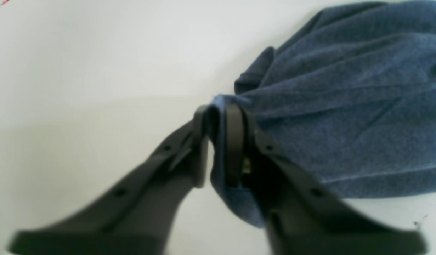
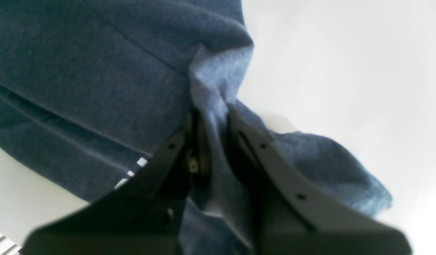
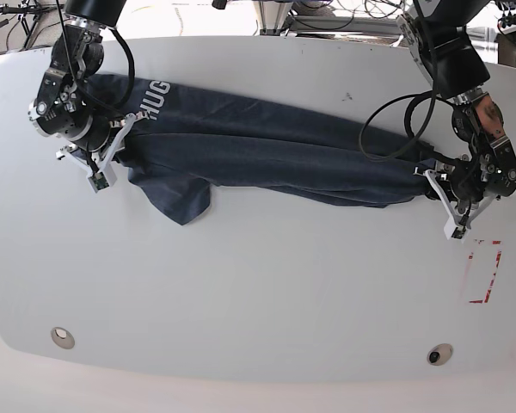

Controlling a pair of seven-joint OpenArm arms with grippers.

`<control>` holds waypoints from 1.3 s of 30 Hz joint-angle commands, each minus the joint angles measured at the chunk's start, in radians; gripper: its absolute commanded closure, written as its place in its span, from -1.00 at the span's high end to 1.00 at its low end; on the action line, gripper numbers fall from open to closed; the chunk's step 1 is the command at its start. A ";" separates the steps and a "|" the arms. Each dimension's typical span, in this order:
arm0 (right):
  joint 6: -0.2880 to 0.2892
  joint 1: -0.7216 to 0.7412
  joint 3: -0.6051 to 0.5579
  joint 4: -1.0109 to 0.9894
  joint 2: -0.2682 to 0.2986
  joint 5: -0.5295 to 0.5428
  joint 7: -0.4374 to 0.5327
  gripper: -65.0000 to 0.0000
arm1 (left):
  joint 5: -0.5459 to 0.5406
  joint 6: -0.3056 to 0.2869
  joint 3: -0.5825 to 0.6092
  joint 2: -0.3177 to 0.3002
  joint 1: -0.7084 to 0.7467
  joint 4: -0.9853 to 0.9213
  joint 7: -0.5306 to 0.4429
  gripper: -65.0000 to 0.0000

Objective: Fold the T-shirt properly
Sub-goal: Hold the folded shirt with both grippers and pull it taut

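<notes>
Base view looks down from overhead; wrist views sit close, sharing the T-shirt (image 3: 267, 155)

One T-shirt (image 3: 267, 159) lies on one white table (image 3: 258, 284). Two arms work it, each with one gripper: left gripper (image 3: 432, 179), right gripper (image 3: 120, 138). The table has two round holes (image 3: 62, 336) and one red-outlined rectangle (image 3: 483, 273).
</notes>
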 commanded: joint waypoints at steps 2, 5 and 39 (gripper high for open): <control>-0.001 0.009 0.001 0.022 0.014 0.014 0.016 -0.94 | -0.008 -0.001 0.000 -0.011 -0.049 0.017 -0.013 0.09; -0.001 0.009 0.000 0.022 0.014 0.014 0.016 -0.94 | -0.014 -0.001 0.000 -0.028 -0.071 0.019 -0.011 0.26; -0.001 -0.029 0.006 0.143 -0.014 0.014 0.014 -0.23 | -0.043 -0.001 0.142 0.027 0.096 0.028 -0.093 0.22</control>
